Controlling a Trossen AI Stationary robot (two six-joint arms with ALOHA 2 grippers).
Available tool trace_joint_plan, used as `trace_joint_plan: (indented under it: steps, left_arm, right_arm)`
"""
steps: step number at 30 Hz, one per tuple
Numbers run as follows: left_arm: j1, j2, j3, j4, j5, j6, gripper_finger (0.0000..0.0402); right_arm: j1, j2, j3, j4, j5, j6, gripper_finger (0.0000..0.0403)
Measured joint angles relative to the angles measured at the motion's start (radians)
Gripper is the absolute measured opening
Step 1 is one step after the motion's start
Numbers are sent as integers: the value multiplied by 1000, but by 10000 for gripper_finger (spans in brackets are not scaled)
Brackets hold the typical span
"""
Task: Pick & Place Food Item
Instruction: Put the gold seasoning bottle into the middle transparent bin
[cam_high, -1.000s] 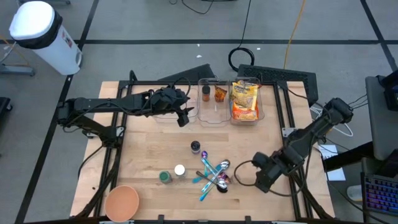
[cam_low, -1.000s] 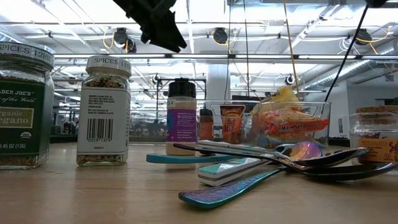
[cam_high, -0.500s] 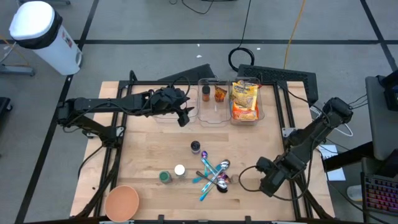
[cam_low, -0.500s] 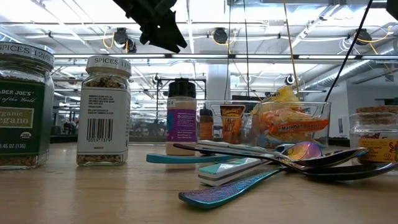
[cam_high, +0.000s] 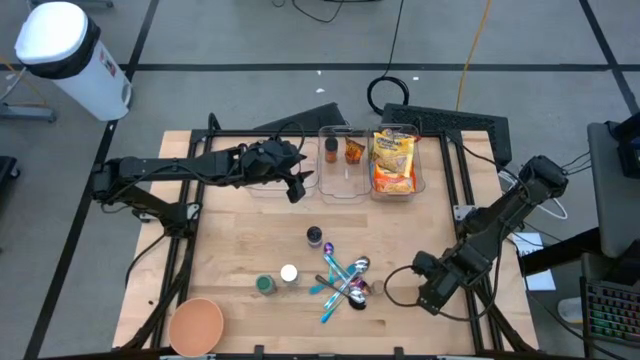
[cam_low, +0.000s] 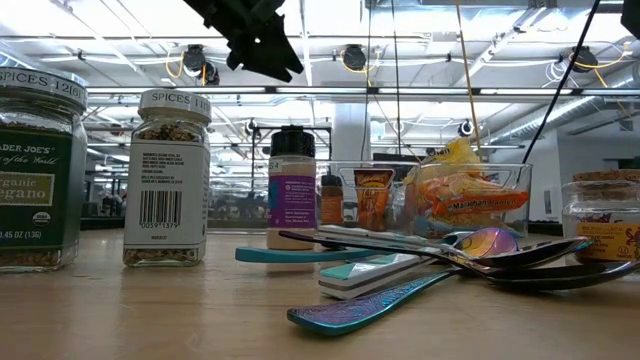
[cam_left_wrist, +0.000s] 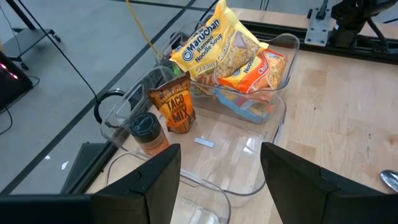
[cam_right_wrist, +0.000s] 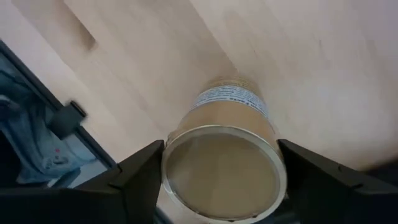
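Note:
My right gripper (cam_high: 428, 292) is near the table's right near corner, shut on a spice jar (cam_right_wrist: 231, 112) with a white label and a tan round end. In the high view the gripper hides the jar. My left gripper (cam_left_wrist: 221, 180) is open and empty, hovering above the clear bins (cam_high: 343, 180) at the table's far side; it also shows in the high view (cam_high: 297, 187). Ramen packs (cam_left_wrist: 230, 50), a taco mix packet (cam_left_wrist: 176, 106) and a small spice bottle (cam_left_wrist: 146, 132) sit in the bins. My right gripper pinches the jar's wide near end (cam_right_wrist: 221, 134) between its two fingers, one on each side of the round rim. The fingers (cam_right_wrist: 140, 171) run along the jar, whose labelled body points away toward the wooden tabletop. Whether the jar is clear of the table I cannot tell.
Several spoons (cam_high: 345, 285) lie crossed at the middle near side, with another jar (cam_low: 605, 215) beside them. Three spice jars (cam_high: 265, 285) (cam_high: 289, 272) (cam_high: 315, 236) stand nearby. An orange bowl (cam_high: 195, 325) sits at the near left corner. The table's edge and frame (cam_right_wrist: 68, 118) are close to my right gripper.
My right gripper has moved down a little and newly shut on the jar.

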Motion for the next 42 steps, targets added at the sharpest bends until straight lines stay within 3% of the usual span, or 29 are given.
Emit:
trace_joint_plan:
  steps: [8,15,21,23,28,35,42]
  left_arm:
    - [0,0,0,17,0,0,230]
    - [0,0,0,17,0,0,230]
    - [0,0,0,17,1,-2,230]
    - [0,0,0,15,1,-2,230]
    - [0,0,0,11,1,11,230]
    - [0,0,0,5,1,58,230]
    - [0,0,0,5,1,61,230]
  right_arm:
    - [-70,-122,-2,126,219,-190,270]
    - [-190,-266,-1,316,425,-641,270]
    - [-413,-333,1,498,442,-1037,270]
    - [-535,-329,26,497,336,-1131,270]
    - [-860,-190,246,323,34,-1280,270]
    - [-1140,142,658,-33,-17,-1552,270]
    - [-1232,443,888,-262,-15,-1677,270]
